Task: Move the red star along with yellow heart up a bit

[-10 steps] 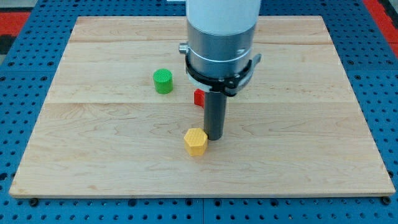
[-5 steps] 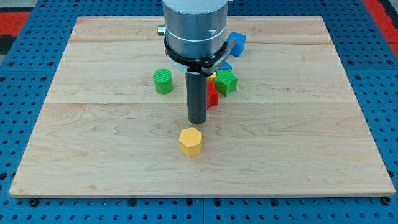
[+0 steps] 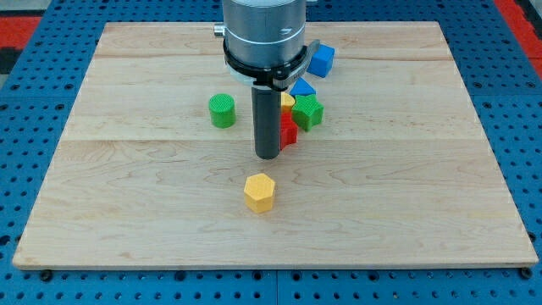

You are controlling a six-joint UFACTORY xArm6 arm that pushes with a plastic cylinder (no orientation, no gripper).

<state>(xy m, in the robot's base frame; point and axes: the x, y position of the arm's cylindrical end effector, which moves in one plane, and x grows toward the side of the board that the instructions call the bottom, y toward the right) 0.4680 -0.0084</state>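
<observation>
Fingers there are none on this arm, so nothing opens, closes or holds; only my tip (image 3: 268, 156) works, and it is planted on the desk (image 3: 127, 212) just at the view's left of the red star (image 3: 288, 134), touching it or very nearly, I cannot tell which. Red star is the landmark: it sits near the middle of the desk, half hidden behind the rod, and the yellow heart (image 3: 288, 102) shows as a sliver directly above it toward the view's top, apparently pressed against it. Just to the star's right and a little up stands a green star-like block (image 3: 308, 111), snug against the pair; above that, a blue triangular block (image 3: 303, 87), and farther up and right of the star a blue cube (image 3: 322, 60). Well to the star's left is a green cylinder (image 3: 222, 111), standing alone. Below the star, toward the view's bottom and clear of the tip, lies a yellow hexagonal block (image 3: 260, 192). As for progress, my reading is that the upward push has hardly started: the tip is beside the star, not beneath it, so it needs to slip under the star's lower edge and then drive both blocks toward the view's top, minding the green neighbour crowding the path.
</observation>
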